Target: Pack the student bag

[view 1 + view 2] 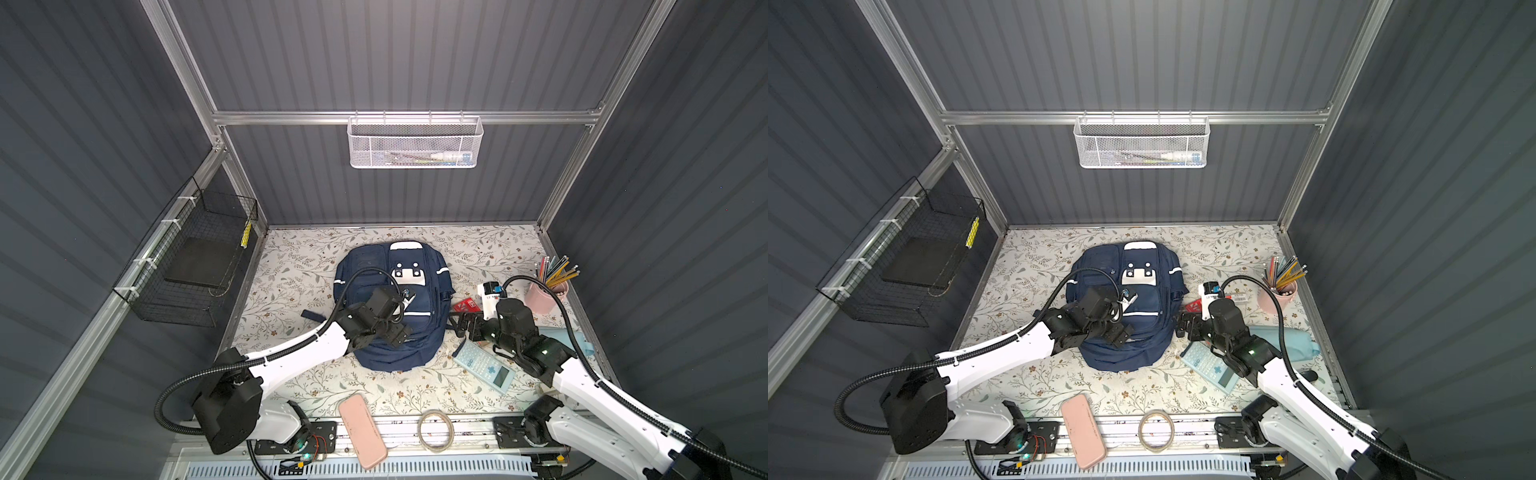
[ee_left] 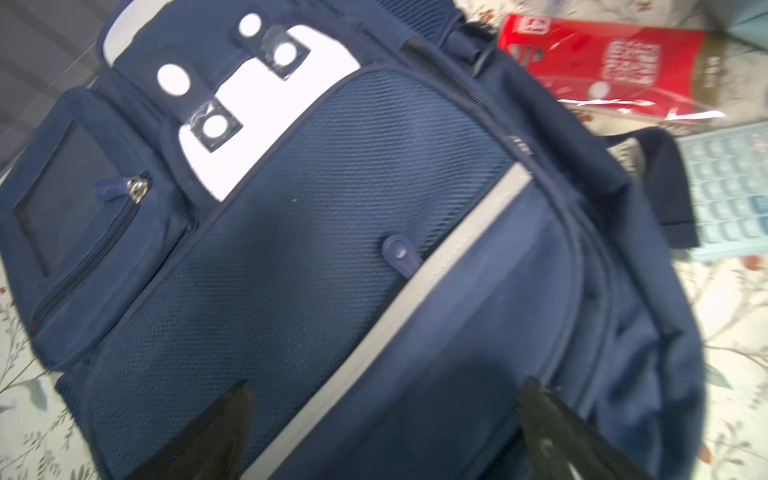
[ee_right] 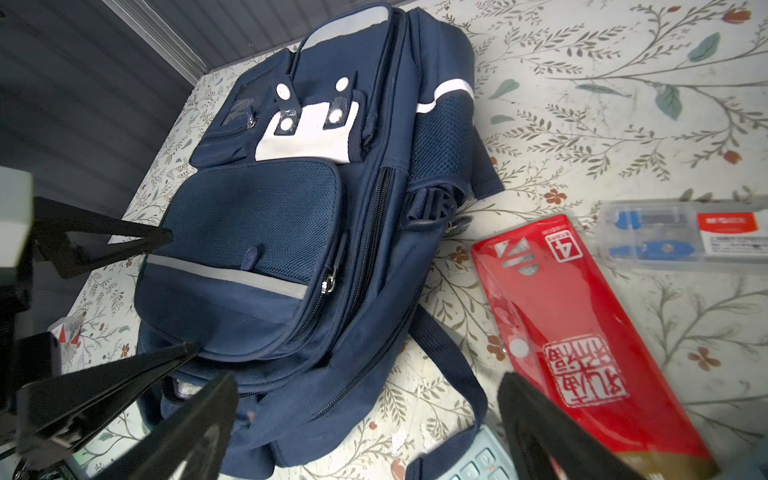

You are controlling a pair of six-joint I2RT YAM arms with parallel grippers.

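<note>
The student bag (image 1: pixel 365 266) (image 1: pixel 1100 262) is a navy backpack with white patches, lying front-up in the middle of the floral table. My left gripper (image 1: pixel 401 336) (image 1: pixel 1121 334) hovers open over its lower front pocket. In the left wrist view the student bag (image 2: pixel 332 187) fills the frame and the left gripper (image 2: pixel 386 399) holds nothing. My right gripper (image 1: pixel 459 326) (image 1: pixel 1183 326) is open beside the bag's right edge. In the right wrist view the right gripper (image 3: pixel 368 386) straddles a strap end, empty, by the student bag (image 3: pixel 257 216).
A red packet (image 1: pixel 465 305) (image 3: pixel 582 332), a clear box (image 3: pixel 681 232) and a pale blue calculator (image 1: pixel 484 365) lie right of the bag. A pink cup of pencils (image 1: pixel 546 291) stands far right. A pink case (image 1: pixel 361 430) and a tape ring (image 1: pixel 435 430) lie at the front edge.
</note>
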